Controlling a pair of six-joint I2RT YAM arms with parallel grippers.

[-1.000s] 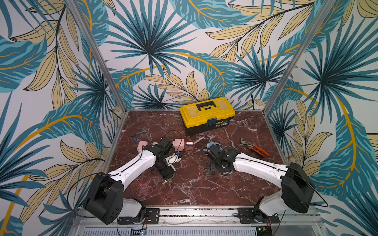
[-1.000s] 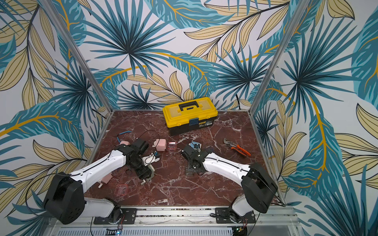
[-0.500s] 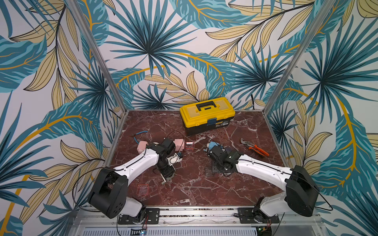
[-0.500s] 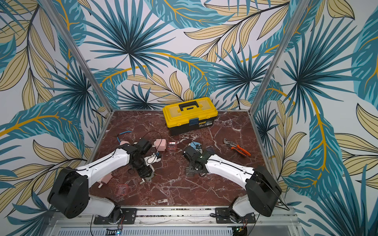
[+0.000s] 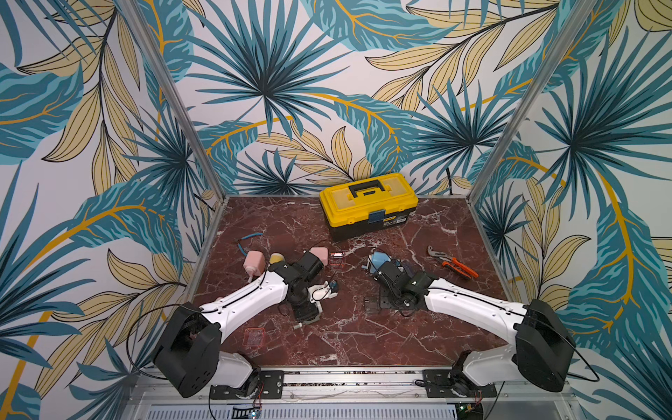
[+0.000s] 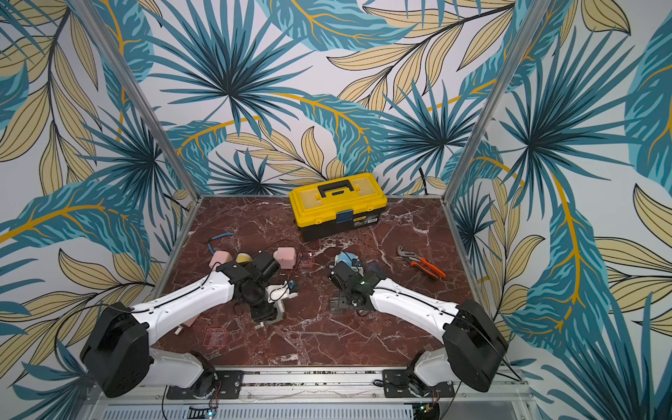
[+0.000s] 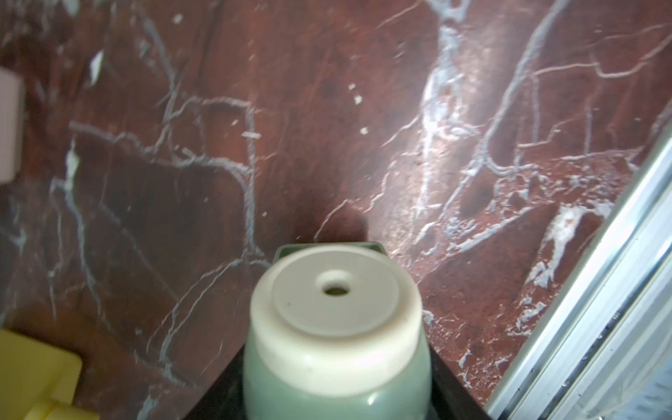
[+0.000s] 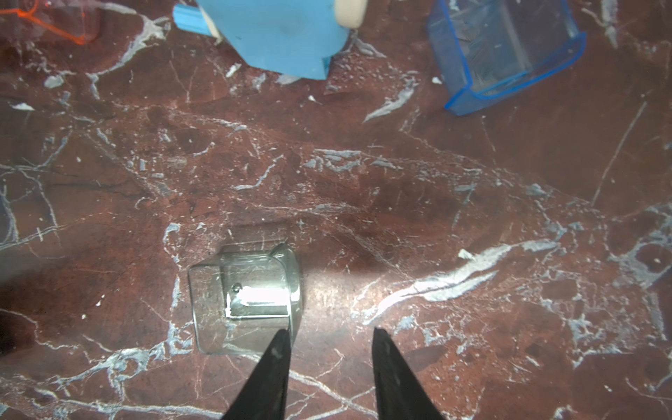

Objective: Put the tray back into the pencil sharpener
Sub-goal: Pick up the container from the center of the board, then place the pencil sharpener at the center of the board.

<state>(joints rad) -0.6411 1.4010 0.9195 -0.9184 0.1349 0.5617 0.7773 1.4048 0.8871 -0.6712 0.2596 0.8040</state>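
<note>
Clear plastic tray (image 8: 243, 302) lies on the red marble table (image 8: 454, 174). Right gripper (image 8: 331, 332) is poised beside it, jaws apart and empty, one fingertip (image 8: 280, 340) at the tray's rim. Left gripper (image 7: 338, 371), well apart, is clamped on the green, white-capped pencil sharpener (image 7: 336, 305). A blue sharpener (image 8: 276, 32) and blue tray (image 8: 505, 51) lie beyond.

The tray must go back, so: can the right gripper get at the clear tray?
Probably yes: the clear tray lies on the marble table beside the open right gripper, one fingertip at its rim; nothing intervenes.
</note>
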